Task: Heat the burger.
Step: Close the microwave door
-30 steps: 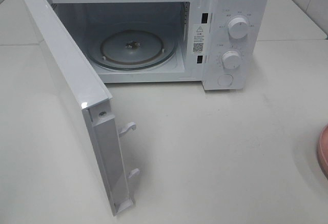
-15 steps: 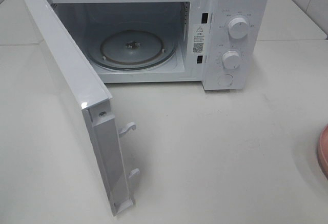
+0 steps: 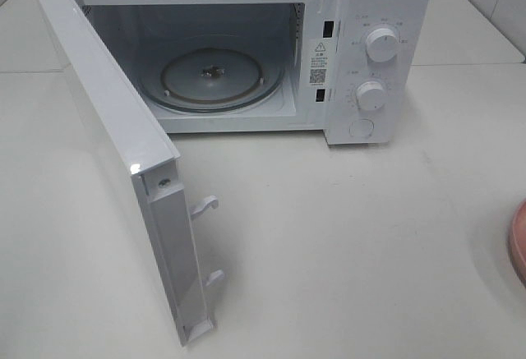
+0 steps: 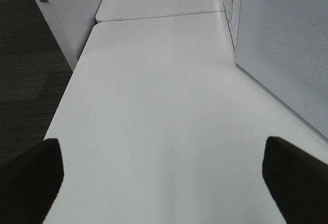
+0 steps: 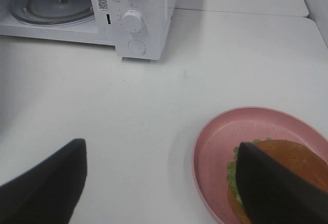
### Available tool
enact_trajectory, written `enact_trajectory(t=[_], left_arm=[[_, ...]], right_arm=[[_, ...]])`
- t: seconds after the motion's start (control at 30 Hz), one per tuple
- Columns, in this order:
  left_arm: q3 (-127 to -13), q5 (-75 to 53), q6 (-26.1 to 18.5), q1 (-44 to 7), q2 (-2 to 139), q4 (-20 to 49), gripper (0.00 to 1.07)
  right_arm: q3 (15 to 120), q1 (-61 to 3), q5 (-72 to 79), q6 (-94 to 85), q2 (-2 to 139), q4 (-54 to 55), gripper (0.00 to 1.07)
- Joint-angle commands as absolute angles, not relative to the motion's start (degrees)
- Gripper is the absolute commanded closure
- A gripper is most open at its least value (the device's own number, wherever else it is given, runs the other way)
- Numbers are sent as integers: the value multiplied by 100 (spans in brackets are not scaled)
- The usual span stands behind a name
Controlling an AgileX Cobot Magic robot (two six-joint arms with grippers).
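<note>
1. Microwave [image 3: 362, 55], door open, bears a warning label with QR code [image 3: 318, 62]; its writing is unreadable.
2. White desk [image 3: 345, 236]; dark floor [image 4: 25, 55] beside it.
3. Burger [image 5: 294, 175] on pink plate [image 5: 220, 137], partly behind one right finger [image 5: 271, 193]; both pairs of fingers spread, empty.

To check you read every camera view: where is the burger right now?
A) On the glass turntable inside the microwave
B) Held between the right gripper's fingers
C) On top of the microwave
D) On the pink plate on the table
D: the right wrist view shows the burger lying on the pink plate, while the microwave turntable is bare.
</note>
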State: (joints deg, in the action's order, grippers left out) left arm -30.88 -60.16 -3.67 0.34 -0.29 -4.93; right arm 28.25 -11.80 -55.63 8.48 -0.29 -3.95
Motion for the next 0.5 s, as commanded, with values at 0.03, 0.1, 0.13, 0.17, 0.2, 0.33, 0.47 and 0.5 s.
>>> enact_trajectory(t=[0.03,0.1,0.13,0.17,0.2,0.33,0.47,0.5], left_arm=[[-3088,-5919,-344,40,-103,-521,9],[-3088,-5919,-344,40,-103,-521,9],[-3088,-5919,-344,40,-103,-521,9],[-3088,-5919,-344,40,-103,-521,9],[-3088,-5919,-344,40,-103,-521,9],[-3088,-5919,-344,40,-103,-521,9],[-3088,-5919,-344,40,-103,-521,9],[-3088,-5919,-344,40,-103,-521,9]], right_arm=[[2830,-1140,-5506,877,-183,-372,32],[2830,-1140,-5506,877,-183,-372,32],[2830,-1140,-5506,877,-183,-372,32],[2830,-1140,-5506,877,-183,-372,32],[2830,-1140,-5506,877,-183,-372,32],[2830,-1140,-5506,877,-183,-372,32],[2830,-1140,-5506,877,-183,-372,32],[2830,-1140,-5506,877,-183,-372,32]])
